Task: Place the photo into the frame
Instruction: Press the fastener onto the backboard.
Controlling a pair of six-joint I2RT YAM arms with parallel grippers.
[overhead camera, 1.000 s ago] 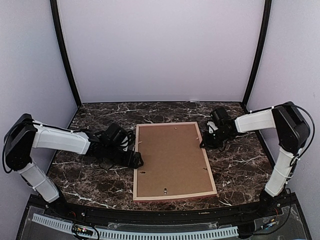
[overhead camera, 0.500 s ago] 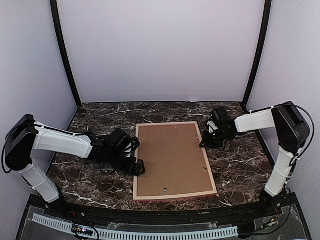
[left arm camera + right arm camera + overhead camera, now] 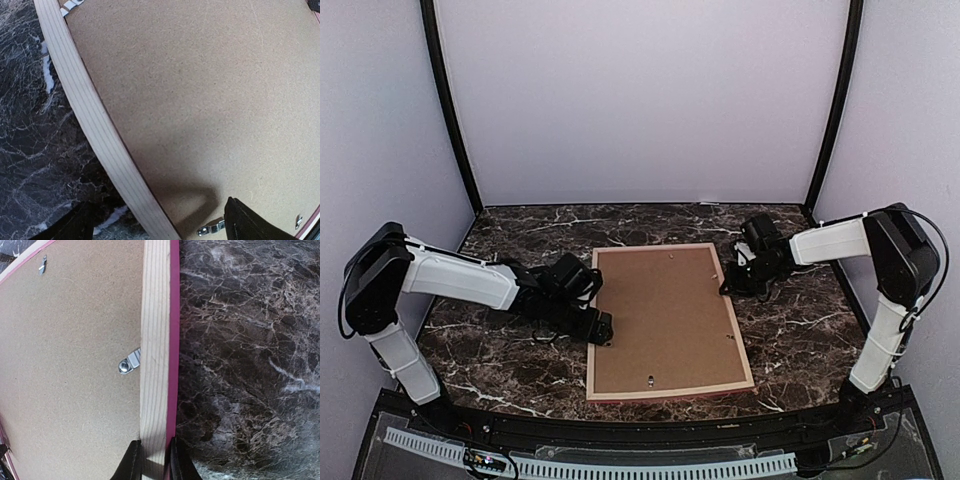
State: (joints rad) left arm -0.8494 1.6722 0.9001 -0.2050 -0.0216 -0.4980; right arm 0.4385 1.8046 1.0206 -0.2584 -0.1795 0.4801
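Note:
The frame (image 3: 591,345) lies face down mid-table, pale wood reverse up, its pink edge (image 3: 174,340) showing at the side. The brown backing board (image 3: 665,315) fills it; the photo is hidden. My left gripper (image 3: 600,328) is open at the frame's left rail (image 3: 95,130): one finger is over the table outside the rail, the other fingertip (image 3: 245,222) over the board beside a metal clip (image 3: 210,229). My right gripper (image 3: 153,460) is shut on the frame's right rail (image 3: 155,340), near the far right corner (image 3: 730,283).
The table is dark marble (image 3: 800,330), with purple walls on three sides. Metal turn clips sit along the board's edges, one (image 3: 129,362) just ahead of the right fingers. A hanger fitting (image 3: 650,380) sits near the board's near edge.
The left arm has lowered its open gripper slightly at the frame's left rail. The right arm and the frame have not moved.

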